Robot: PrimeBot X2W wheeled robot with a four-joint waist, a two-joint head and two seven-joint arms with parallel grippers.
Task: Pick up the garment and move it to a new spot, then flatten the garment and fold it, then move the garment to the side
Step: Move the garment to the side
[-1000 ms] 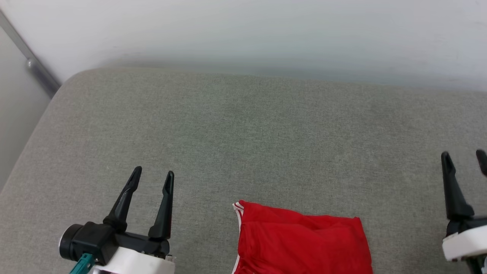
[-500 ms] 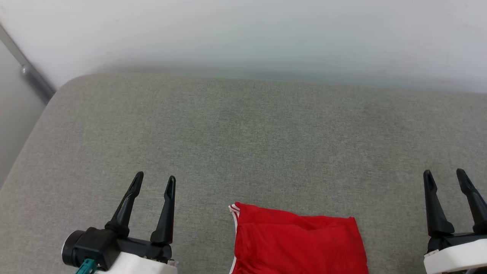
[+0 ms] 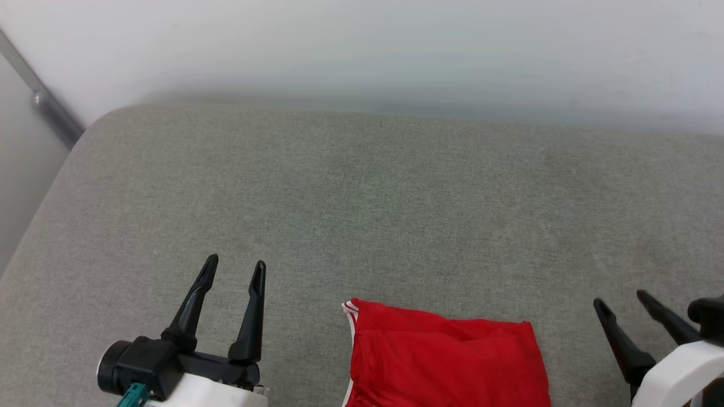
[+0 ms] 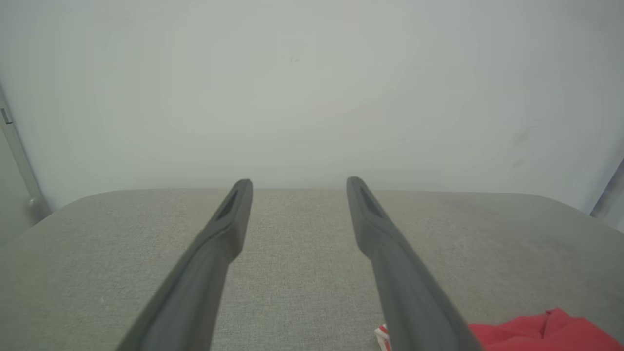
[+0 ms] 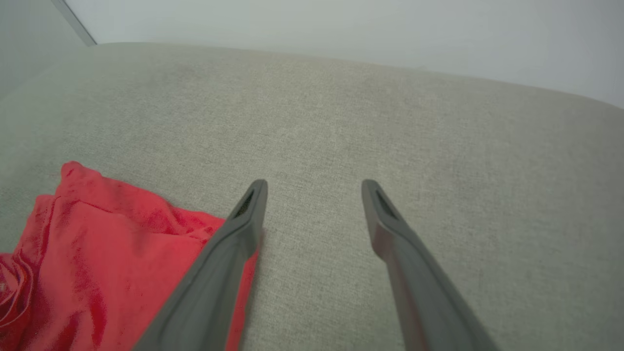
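Garment: I see the red garment (image 3: 447,362) lying on the grey cushion (image 3: 362,198) at the near edge of my head view, its lower part cut off. It makes a compact, roughly squared shape, lightly creased, with white striped trim at its left corner.
Left gripper: the left gripper (image 3: 235,264) has its fingers spread wide with nothing between them, and sits left of the garment, apart from it.
Right gripper: the right gripper (image 3: 620,298) is also spread wide and empty, and sits right of the garment, leaning towards it.
Step in hand: I judge it unsettled. The scene fits a shirt waiting to be grasped, and equally one already folded and set aside.
Next move: the pictures do not settle it. Any grasp of this thin cloth would need the fingertips low against the soft cushion.
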